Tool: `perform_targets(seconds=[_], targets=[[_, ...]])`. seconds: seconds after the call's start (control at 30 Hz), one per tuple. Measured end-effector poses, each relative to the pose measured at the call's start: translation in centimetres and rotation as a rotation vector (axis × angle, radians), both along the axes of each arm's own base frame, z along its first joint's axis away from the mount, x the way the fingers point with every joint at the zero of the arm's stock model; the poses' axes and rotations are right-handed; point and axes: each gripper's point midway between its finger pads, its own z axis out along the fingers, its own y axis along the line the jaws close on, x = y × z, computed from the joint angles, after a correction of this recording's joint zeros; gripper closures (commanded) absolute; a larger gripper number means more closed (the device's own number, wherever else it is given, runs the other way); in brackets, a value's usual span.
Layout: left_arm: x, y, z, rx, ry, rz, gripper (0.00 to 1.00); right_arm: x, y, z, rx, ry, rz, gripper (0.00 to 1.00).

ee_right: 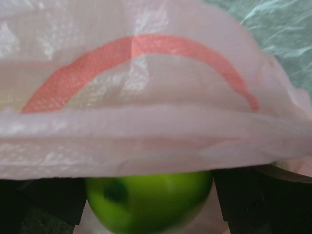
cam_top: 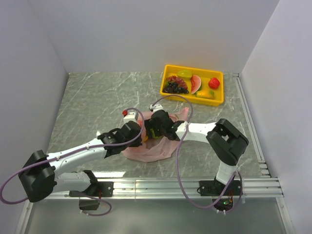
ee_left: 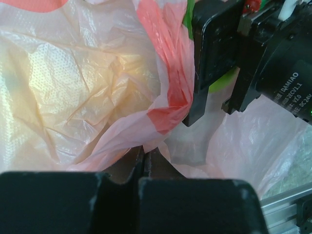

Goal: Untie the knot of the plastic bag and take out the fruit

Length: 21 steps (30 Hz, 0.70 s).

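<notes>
The left gripper (ee_left: 144, 153) has its two fingers (ee_left: 127, 168) pressed almost flat together, with a fold of the plastic bag (cam_top: 152, 146) pinched in the thin slit between them. From that pinch the pink film rises in a crumpled sheet, and a darker pink band crosses it. The right gripper (cam_top: 152, 131) is pushed in under the bag's film from the right. Its fingers (ee_right: 48, 204) stand apart by the width of the green fruit (ee_right: 146, 197), which sits between them with both sides against the pads. A layer of pink plastic hangs over the top of this fruit. The two grippers are just beside each other, tip to tip, over the upper part of the bag. The bag lies about midway between the left and right edges of the table (cam_top: 97, 97), nearer the near edge than the far one. Its knot cannot be made out. The yellow tray (cam_top: 168, 68) sits at the far right corner, only a little apart from the bag, and holds a strawberry (cam_top: 214, 83), a watermelon slice (cam_top: 196, 84) and a dark grape bunch (cam_top: 174, 87).
</notes>
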Motion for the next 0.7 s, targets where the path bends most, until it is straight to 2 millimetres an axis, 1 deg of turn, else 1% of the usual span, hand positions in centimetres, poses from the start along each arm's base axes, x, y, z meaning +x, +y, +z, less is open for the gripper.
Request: perform_targets(seconds=[0.03, 0.13, 0.17, 0.23, 0.3, 0.33, 0.4, 0.43, 0.5, 0.53, 0.7], targets=[[0.0, 0.0, 0.0, 0.001, 0.000, 0.001, 0.99, -0.2, 0.0, -0.2, -0.002, 0.009, 0.005, 0.04], [0.0, 0.1, 0.1, -0.001, -0.002, 0.003, 0.99, -0.2, 0.1, -0.3, 0.006, 0.008, 0.004, 0.14], [0.0, 0.1, 0.1, -0.002, -0.003, 0.006, 0.99, -0.2, 0.1, -0.3, 0.010, 0.006, 0.002, 0.21], [0.0, 0.2, 0.2, -0.005, -0.003, 0.009, 0.99, -0.2, 0.0, -0.3, 0.012, 0.002, 0.000, 0.29], [-0.1, 0.3, 0.1, -0.002, -0.002, 0.010, 0.99, -0.5, -0.4, -0.2, 0.014, 0.003, -0.003, 0.42], [-0.1, 0.3, 0.1, -0.001, -0.002, 0.012, 0.99, -0.8, -0.7, 0.0, 0.016, 0.003, -0.001, 0.44], [-0.1, 0.5, 0.2, 0.002, -0.003, 0.019, 0.99, -1.5, -1.4, 0.8, 0.024, -0.005, 0.004, 0.58], [-0.1, 0.5, 0.2, 0.001, -0.004, 0.022, 0.99, -1.8, -1.6, 1.5, 0.032, -0.012, 0.007, 0.63], [0.0, 0.6, 0.3, 0.001, -0.009, 0.027, 0.99, -2.1, -1.9, 3.9, 0.070, -0.048, 0.016, 0.65], [0.0, 0.7, 0.3, 0.002, -0.010, 0.028, 0.99, -2.2, -1.9, 5.1, 0.092, -0.066, 0.022, 0.69], [0.1, 0.9, 0.4, 0.011, -0.016, 0.039, 0.99, -3.0, -1.6, 12.8, 0.240, -0.195, 0.083, 0.70]])
